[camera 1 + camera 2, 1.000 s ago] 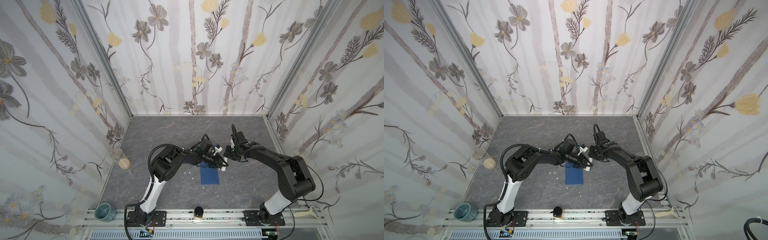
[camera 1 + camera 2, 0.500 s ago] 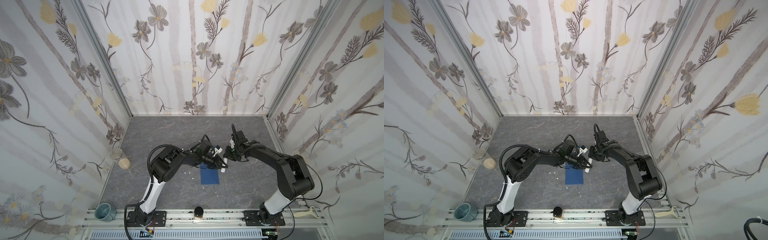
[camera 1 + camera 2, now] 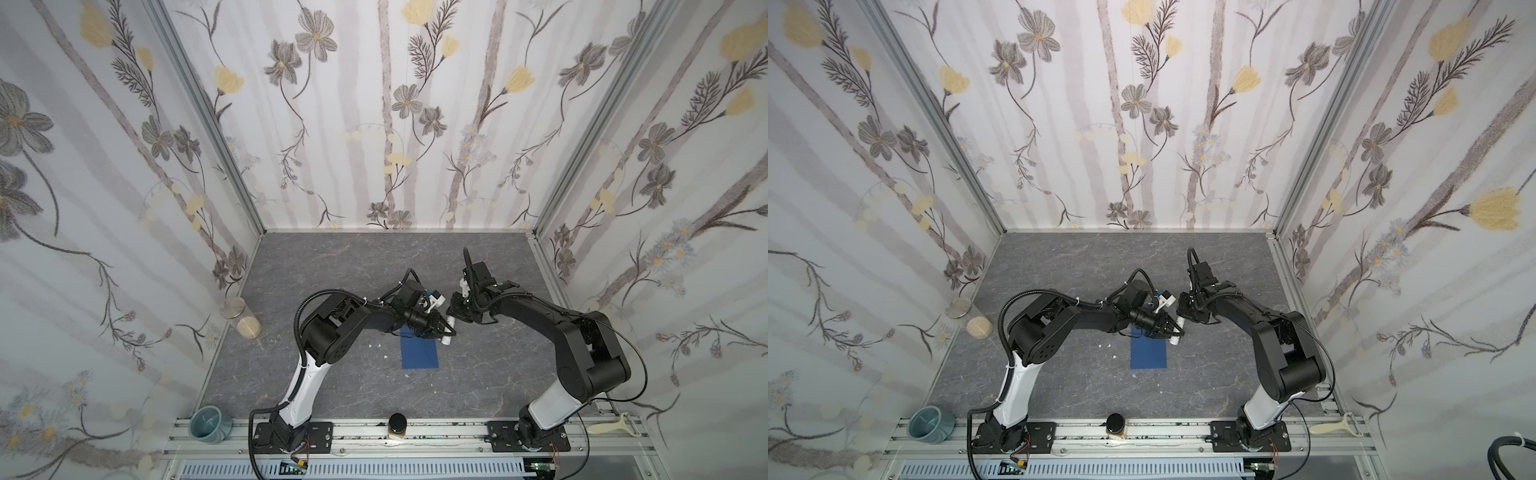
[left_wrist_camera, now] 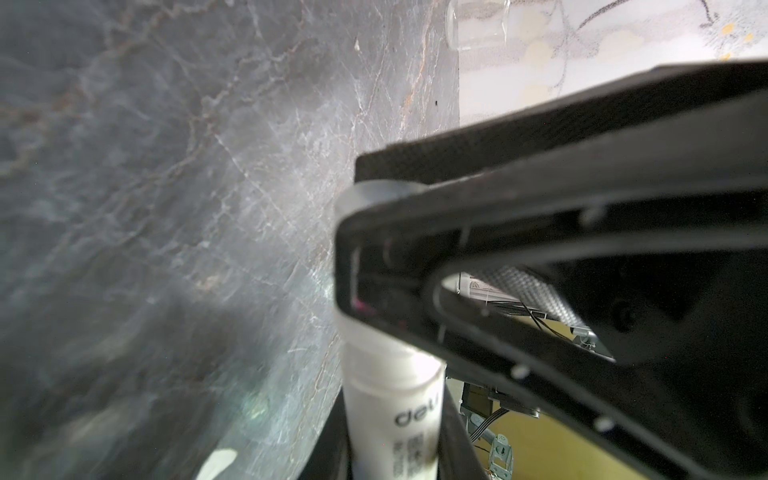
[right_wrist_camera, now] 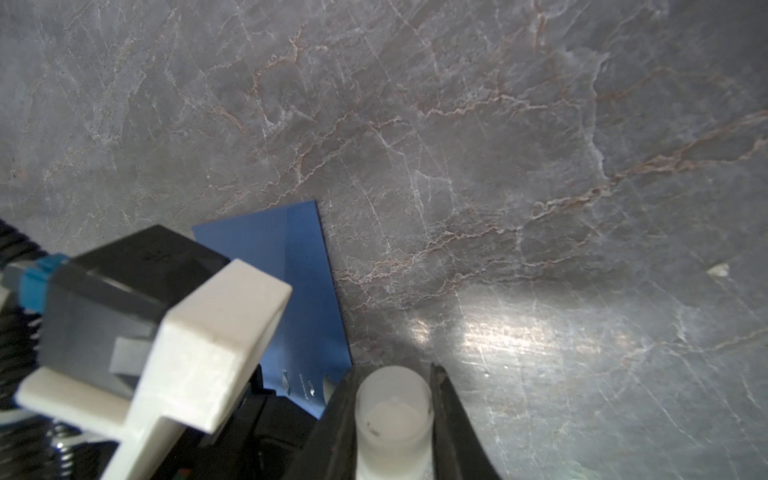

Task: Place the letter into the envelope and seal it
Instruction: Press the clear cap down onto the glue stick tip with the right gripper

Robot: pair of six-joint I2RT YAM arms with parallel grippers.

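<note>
**A:** What are the left fingers (image 3: 439, 329) doing?

**B:** They are clenched on the body of the white glue stick (image 4: 390, 415), parted only as wide as the tube. In the left wrist view the tube runs up between them.

**A:** And the right fingers (image 3: 454, 311)?

**B:** Narrowly parted too, pinching the same glue stick by its translucent cap end. The right wrist view shows that end squeezed between them. I cannot tell whether the cap has come loose from the tube.

**A:** Where is the envelope (image 3: 419, 353)?

**B:** It lies flat on the grey table (image 3: 332, 270), dark blue, and neither pair of fingers touches it. In both top views the glue stick sits at the envelope's far right corner, and both pairs of fingers meet there.

**A:** Counts?

**B:** One envelope, one glue stick, two arms.
- **Scraps:** a few white scraps (image 3: 385, 356) lie just left of the envelope, too small to count surely.
- **By the wall:** one clear container (image 3: 243, 318) stands upright, well to the envelope's left.
- **On the front rail:** one teal cup (image 3: 210, 422) is far to the envelope's near left. One dark-lidded jar (image 3: 398, 424) is straight nearward of the envelope. One pale peeler (image 3: 615, 428) is far to its near right.
</note>
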